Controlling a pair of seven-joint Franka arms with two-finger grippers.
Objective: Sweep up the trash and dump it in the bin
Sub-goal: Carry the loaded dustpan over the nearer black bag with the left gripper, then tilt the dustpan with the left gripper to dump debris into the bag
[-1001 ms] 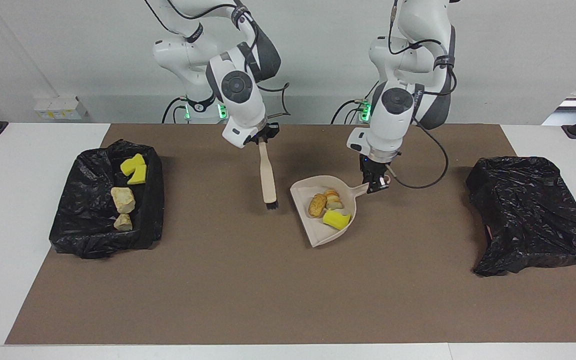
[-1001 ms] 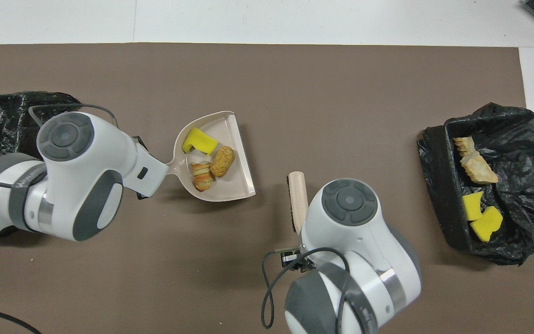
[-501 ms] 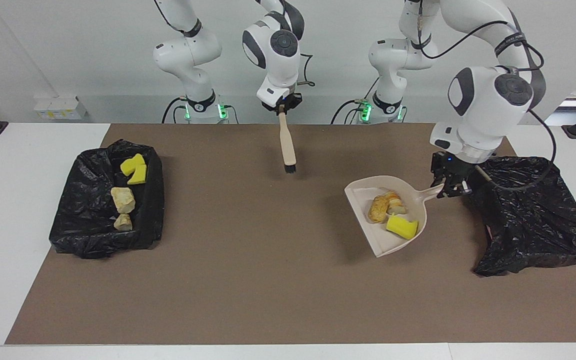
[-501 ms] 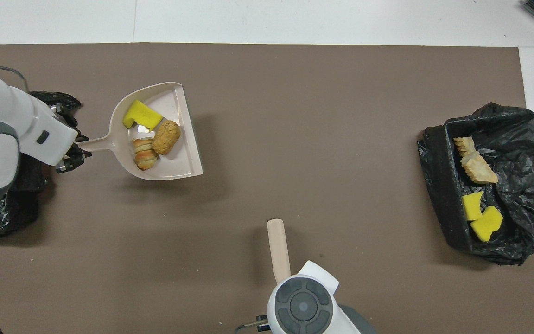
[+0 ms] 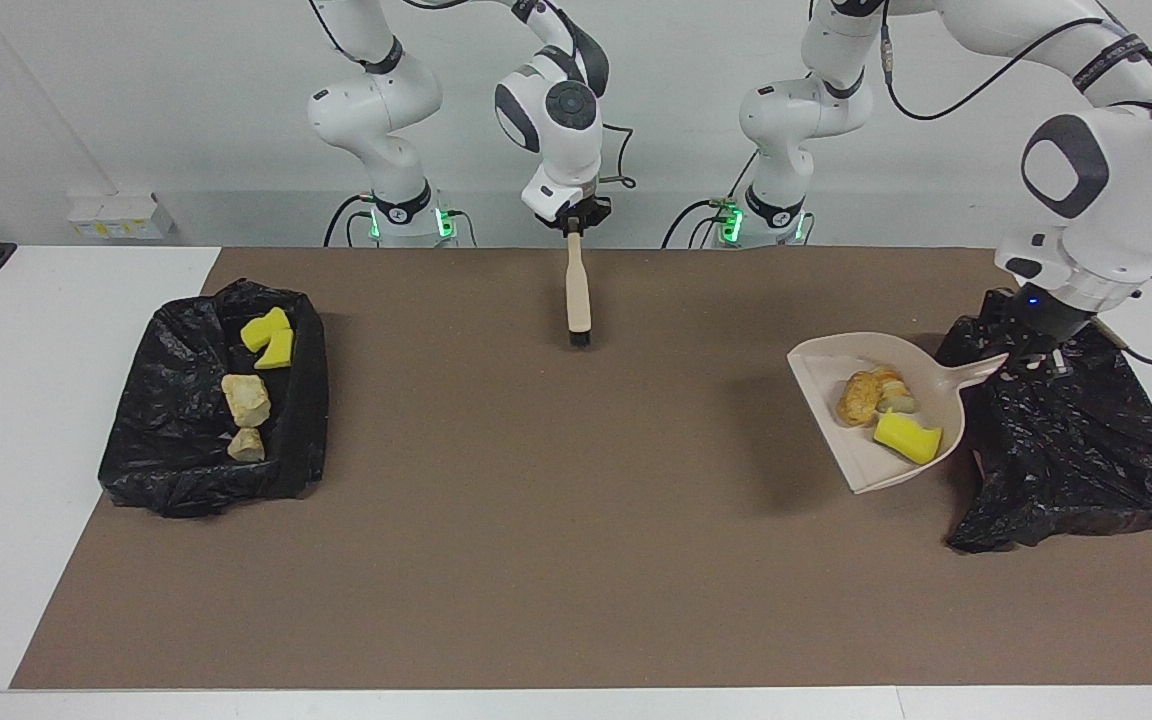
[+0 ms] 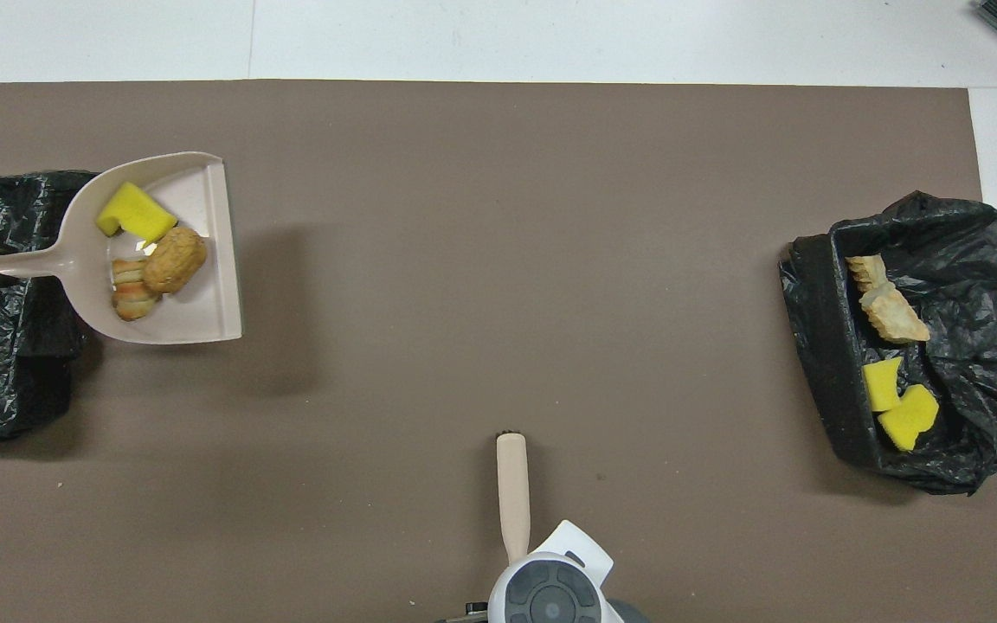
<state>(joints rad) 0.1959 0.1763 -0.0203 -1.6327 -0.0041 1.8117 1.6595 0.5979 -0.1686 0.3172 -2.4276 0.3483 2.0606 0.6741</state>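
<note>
My left gripper (image 5: 1026,360) is shut on the handle of the beige dustpan (image 5: 871,460), held in the air beside the black bag-covered bin (image 5: 1086,460) at the left arm's end. The pan (image 6: 196,303) carries three pieces of trash: a yellow sponge (image 5: 906,437), an orange-brown lump (image 5: 857,397) and a layered beige chunk (image 6: 129,290). My right gripper (image 5: 574,228) is shut on the beige-handled brush (image 5: 577,290), which hangs bristles down over the mat near the robots. In the overhead view the right wrist hides that gripper.
A second black-lined bin (image 5: 166,470) at the right arm's end stands open, holding two yellow sponge pieces (image 5: 269,338) and two beige rocky chunks (image 5: 245,398). The brown mat (image 5: 536,520) covers the table, with white tabletop at both ends.
The left arm carried the loaded dustpan from mid-table toward the left arm's end, up to the black bag. The right arm drew the brush back toward the robots.
</note>
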